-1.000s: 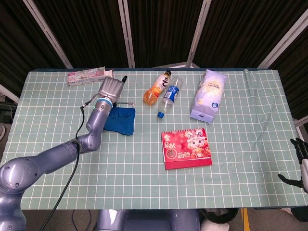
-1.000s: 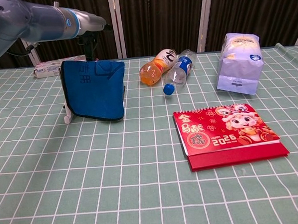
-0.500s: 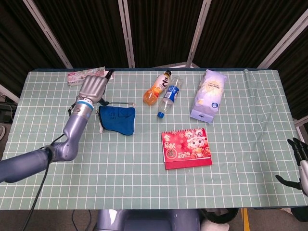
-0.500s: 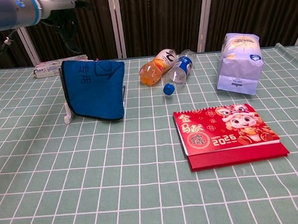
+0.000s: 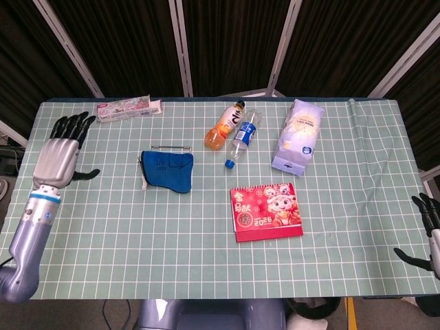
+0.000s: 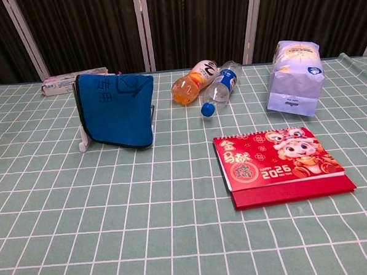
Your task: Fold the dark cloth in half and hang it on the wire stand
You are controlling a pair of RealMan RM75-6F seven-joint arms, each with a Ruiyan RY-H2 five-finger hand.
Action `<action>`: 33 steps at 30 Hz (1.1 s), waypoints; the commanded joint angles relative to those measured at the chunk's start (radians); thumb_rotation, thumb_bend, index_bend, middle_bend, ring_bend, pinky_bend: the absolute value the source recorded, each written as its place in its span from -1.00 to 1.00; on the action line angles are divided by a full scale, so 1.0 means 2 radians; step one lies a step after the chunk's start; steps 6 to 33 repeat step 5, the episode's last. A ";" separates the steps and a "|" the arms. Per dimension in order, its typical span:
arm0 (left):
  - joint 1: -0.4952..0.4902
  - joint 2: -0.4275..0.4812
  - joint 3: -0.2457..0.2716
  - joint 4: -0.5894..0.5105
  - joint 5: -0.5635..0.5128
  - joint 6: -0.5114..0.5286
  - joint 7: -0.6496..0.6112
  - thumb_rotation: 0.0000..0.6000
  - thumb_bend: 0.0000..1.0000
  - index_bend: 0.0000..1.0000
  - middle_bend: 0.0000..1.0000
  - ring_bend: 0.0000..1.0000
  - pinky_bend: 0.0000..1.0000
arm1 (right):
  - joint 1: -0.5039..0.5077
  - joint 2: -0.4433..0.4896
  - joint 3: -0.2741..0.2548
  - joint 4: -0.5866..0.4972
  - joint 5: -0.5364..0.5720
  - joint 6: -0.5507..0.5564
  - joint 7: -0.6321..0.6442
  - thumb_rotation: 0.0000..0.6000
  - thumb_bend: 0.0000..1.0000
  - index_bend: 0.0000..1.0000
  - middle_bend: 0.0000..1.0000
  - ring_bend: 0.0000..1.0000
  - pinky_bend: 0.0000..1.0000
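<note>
- Grey left robot hand (image 5: 58,150) hovers with fingers spread, empty, near the surface's (image 5: 206,254) left edge.
- Right robot hand (image 5: 427,232), fingers apart, sits at the right edge.
- Dark cloth (image 6: 116,109) hangs folded over the wire stand (image 6: 84,141), well apart from both.

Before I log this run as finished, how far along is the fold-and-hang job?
It looks done. The dark cloth hangs draped over the wire stand, doubled, its lower edge near the table. Nothing is in hand: the left hand is off at the table's left edge with fingers spread, and the right hand sits at the far right edge, also holding nothing. Nothing obvious is left.
</note>
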 commanded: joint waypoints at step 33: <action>0.123 -0.001 0.072 -0.072 0.091 0.135 0.016 1.00 -1.00 -1.00 -1.00 -1.00 -1.00 | -0.004 -0.002 0.002 0.008 -0.010 0.018 0.013 1.00 -1.00 -1.00 -1.00 -1.00 -1.00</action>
